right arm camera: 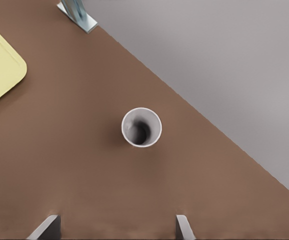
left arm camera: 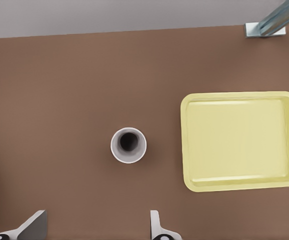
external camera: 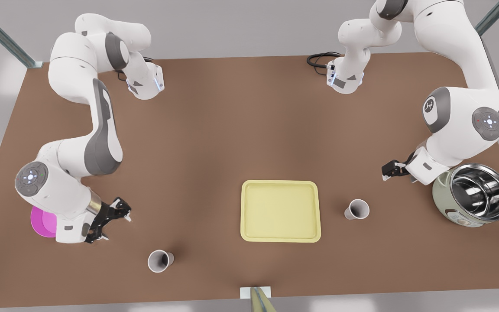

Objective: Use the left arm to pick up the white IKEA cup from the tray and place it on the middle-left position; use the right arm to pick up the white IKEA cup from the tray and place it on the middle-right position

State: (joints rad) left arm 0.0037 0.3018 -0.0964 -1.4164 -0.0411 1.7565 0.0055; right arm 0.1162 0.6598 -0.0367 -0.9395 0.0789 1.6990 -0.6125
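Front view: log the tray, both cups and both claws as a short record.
tray: nothing on it
first cup: upright on the table, beside the tray on the front view's right
second cup: upright on the table, front view's left, near the edge
left claw: open, empty, apart from the first cup
right claw: open, empty, apart from the second cup

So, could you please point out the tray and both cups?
Tray [external camera: 280,211], front view, bare floor.
Cup beside tray [left arm camera: 128,145], left wrist view, open mouth.
Cup near table edge [right arm camera: 141,127], right wrist view, open mouth.
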